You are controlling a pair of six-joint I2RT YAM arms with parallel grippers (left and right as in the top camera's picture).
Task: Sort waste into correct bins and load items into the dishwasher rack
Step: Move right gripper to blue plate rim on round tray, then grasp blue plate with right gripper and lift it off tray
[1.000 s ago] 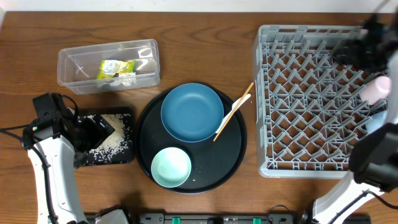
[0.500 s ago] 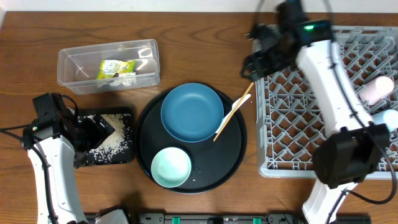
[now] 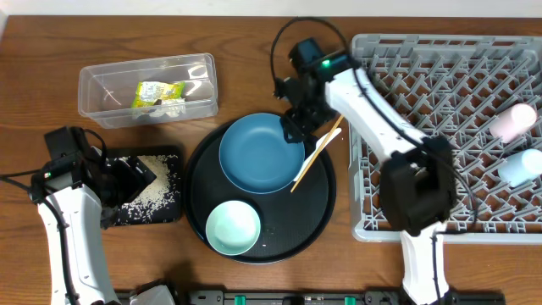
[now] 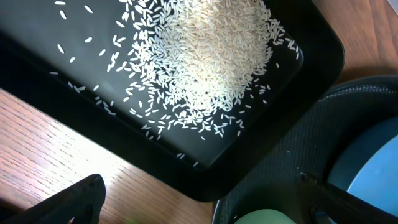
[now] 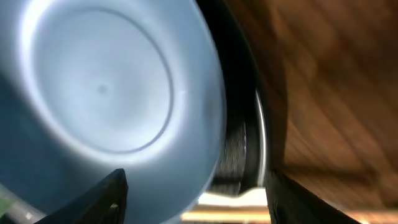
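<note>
right gripper [image 3: 294, 127] sits at the top edge of the round tray [image 3: 318, 222], over the far rim of the blue bowl [image 3: 262, 154]. Jaws apart, nothing held. Wrist view is blurred, but the fingers look to straddle the bowl rim and the tray edge.

left gripper [image 3: 118, 174] is wide open and empty, over the rice [image 3: 151, 193] in the black bin [image 3: 174, 213] just left of the round tray.

wrapper [image 3: 158, 93] is in the tub [image 3: 110, 85], up-left of the round tray. pink cup [image 3: 512, 123] and pale cup [image 3: 518, 167] are in the rack [image 3: 423, 127], right of it. mint bowl [image 3: 233, 227] is on its front-left. chopstick [image 3: 315, 157] lies on its right side, hard by the blue bowl.

Risks:
- chopstick's top end is close to the jaws. Closing could clip it and flick it off the tray.
- an outer finger that lands outside the tray lip pinches tray plus bowl.
- a one-sided rim pinch on a wide, slick bowl could tilt or slip on the lift, or clip the rack wall.
</note>
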